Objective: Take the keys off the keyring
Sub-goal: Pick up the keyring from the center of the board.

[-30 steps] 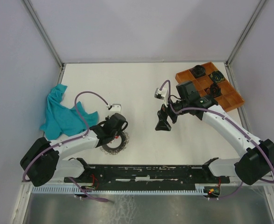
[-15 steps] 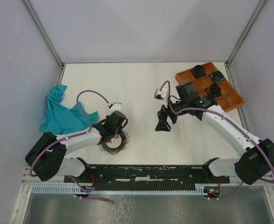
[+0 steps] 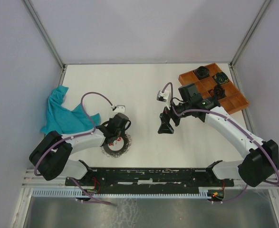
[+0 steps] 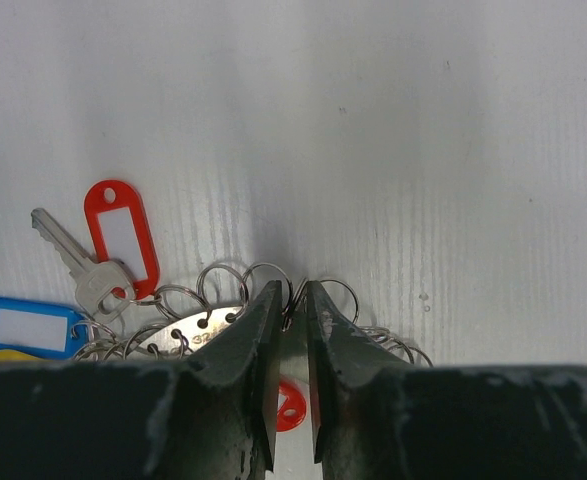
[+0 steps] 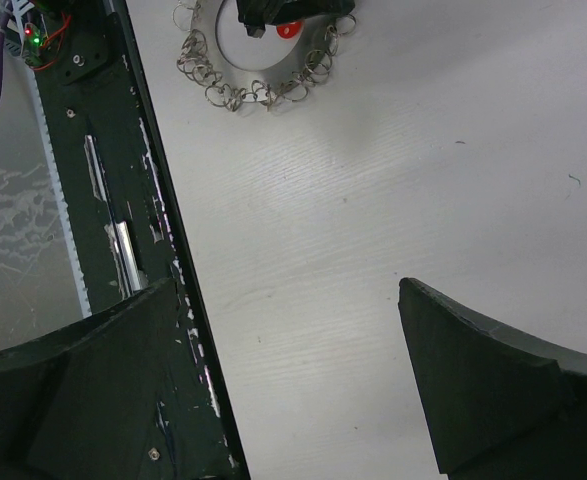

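Two arms, one white table (image 3: pixel 144 85); entries by view.

Top external. The left gripper (image 3: pixel 113 137), a black two-finger claw, is down on the keyring (image 3: pixel 119 148). This is a large silver-grey ring with a dark, bristly edge, lying near the table's front edge, left of centre. The right gripper (image 3: pixel 166 126), also black, hangs well apart to the right over bare table. A crumpled teal cloth (image 3: pixel 63 114) lies far left. An orange compartmented tray (image 3: pixel 236 100) sits far right, with dark items in it.

Left wrist. The fingers are drawn almost together, with a small wire loop (image 4: pixel 295 292) apparently pinched at their tips. The keys lie just beside:
- a silver metal key (image 4: pixel 78 265) with a red plastic tag (image 4: pixel 123 235);
- a blue plastic tag (image 4: pixel 23 327) with a sliver of yellow below it;
- a second red tag (image 4: pixel 291 408) under the fingers.

All look attached, so none seems removed yet.

Right wrist. The jaws are spread wide with nothing between them. The keyring (image 5: pixel 263 95) shows far off at the top, fringed with loops.

Hazards, as judged:
- The thin wire may slip from the blunt tips, since the grip is narrow.
- A pull may drag the whole bunch, because nothing pins the ring down.
- Neighbouring loops may snag and tangle.
- A coiled loop will not release a key by tugging alone.
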